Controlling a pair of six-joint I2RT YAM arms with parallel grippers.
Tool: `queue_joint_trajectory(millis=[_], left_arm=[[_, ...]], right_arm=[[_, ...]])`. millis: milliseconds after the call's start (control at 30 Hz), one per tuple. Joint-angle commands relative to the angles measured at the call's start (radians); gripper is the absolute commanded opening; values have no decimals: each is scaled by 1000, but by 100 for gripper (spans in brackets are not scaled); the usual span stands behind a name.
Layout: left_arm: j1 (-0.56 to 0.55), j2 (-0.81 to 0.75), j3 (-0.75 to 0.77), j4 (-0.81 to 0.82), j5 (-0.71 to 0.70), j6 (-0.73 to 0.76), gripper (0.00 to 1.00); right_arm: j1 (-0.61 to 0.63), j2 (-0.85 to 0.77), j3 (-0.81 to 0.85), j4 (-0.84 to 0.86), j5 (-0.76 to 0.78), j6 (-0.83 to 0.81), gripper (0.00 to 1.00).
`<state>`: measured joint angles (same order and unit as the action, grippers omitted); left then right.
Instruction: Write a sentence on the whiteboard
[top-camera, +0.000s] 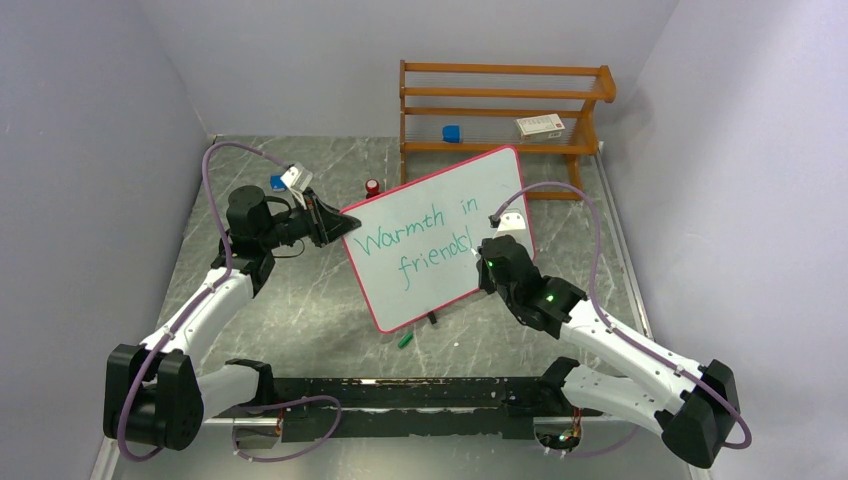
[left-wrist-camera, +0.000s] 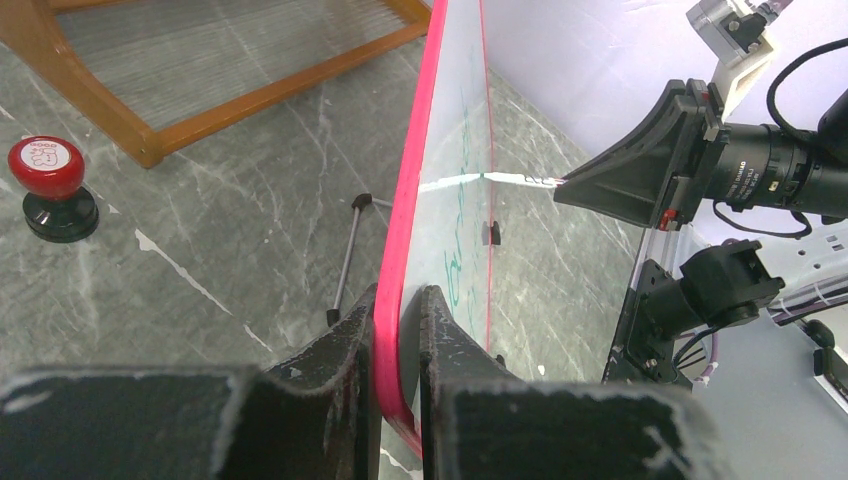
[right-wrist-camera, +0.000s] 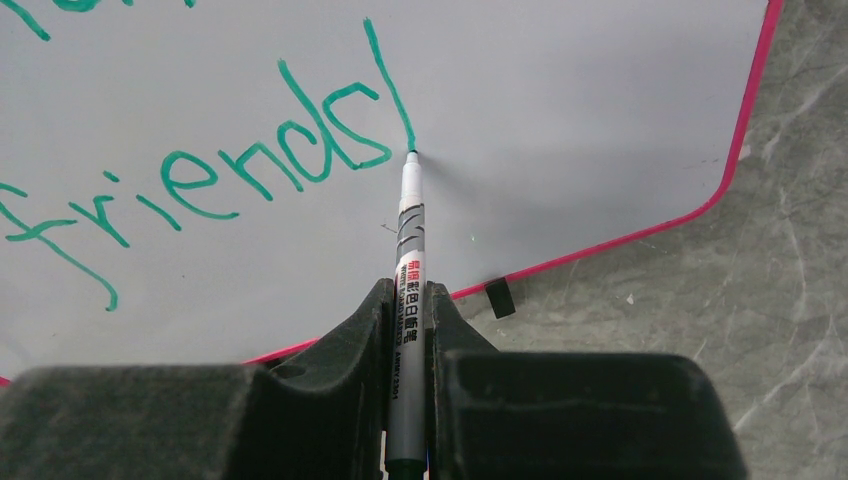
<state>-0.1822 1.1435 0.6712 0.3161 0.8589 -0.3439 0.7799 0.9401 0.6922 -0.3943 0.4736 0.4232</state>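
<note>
The whiteboard (top-camera: 440, 215), white with a pink-red frame, stands tilted at the table's middle and bears green writing "Warmth in friends!". My left gripper (top-camera: 340, 226) is shut on the board's left edge; in the left wrist view (left-wrist-camera: 399, 330) its fingers clamp the pink frame (left-wrist-camera: 405, 220). My right gripper (top-camera: 484, 258) is shut on a grey whiteboard marker (right-wrist-camera: 410, 260). The marker's tip touches the board (right-wrist-camera: 560, 110) at the lower end of the stroke after "friends". The marker also shows in the left wrist view (left-wrist-camera: 500, 179), touching the board's face.
A wooden rack (top-camera: 500, 110) stands at the back with a blue block (top-camera: 451, 133) and a white box (top-camera: 540, 125) on it. A red-topped stamp (top-camera: 372, 187) sits behind the board. A green marker cap (top-camera: 405, 340) lies in front of the board.
</note>
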Motion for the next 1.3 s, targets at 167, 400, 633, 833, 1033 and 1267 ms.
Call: queue_joint_trajectory(millis=[167,400,633,833,1033,1267], left_arm=[[-3,39,-28,-127,-53,130,5],[-3,39,-28,-126,-49,128,5],[-3,41,-28,-124,-47,129,5],[-3,41,-28,-124,-47,128,5],[-3,41,-27,-126,-49,129,5],[-3,38,-27,-128,-51,129,5]], right_arm=[[-6,-16,-5,43,21,-5,0],[-6,-6,17,71,43,-27,0],[-6,9,33,88,60,-44,0],[-8,10,39,105,64,-53,0],[-14,20,46,115,73,-57,0],[-26,20,41,92,91,-47,0]])
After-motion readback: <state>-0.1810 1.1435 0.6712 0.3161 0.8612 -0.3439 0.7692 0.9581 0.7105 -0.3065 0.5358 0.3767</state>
